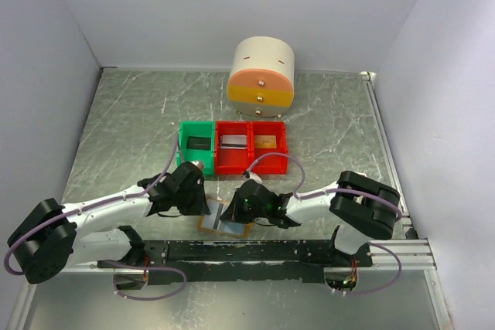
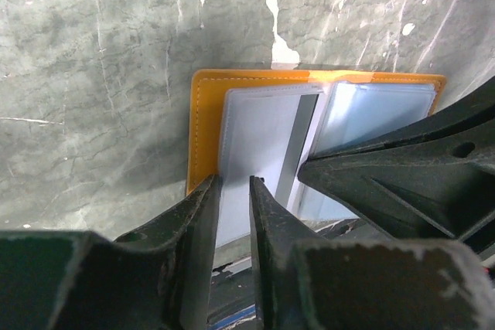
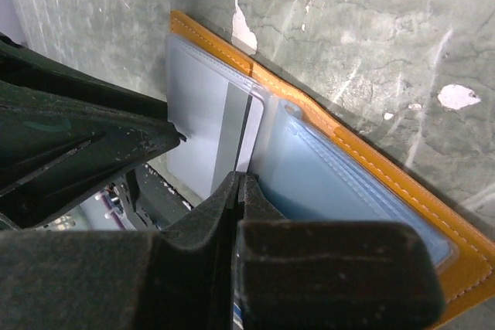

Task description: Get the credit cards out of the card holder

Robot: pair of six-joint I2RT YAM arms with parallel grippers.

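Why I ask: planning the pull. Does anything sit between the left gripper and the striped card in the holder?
Only the clear pocket covering the striped card; the left gripper is at its edge. The right gripper sits beside, not between.

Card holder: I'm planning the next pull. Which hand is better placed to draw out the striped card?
Likely left hand: open, straddling the striped card's near edge; right hand sits shut at the card holder's fold.
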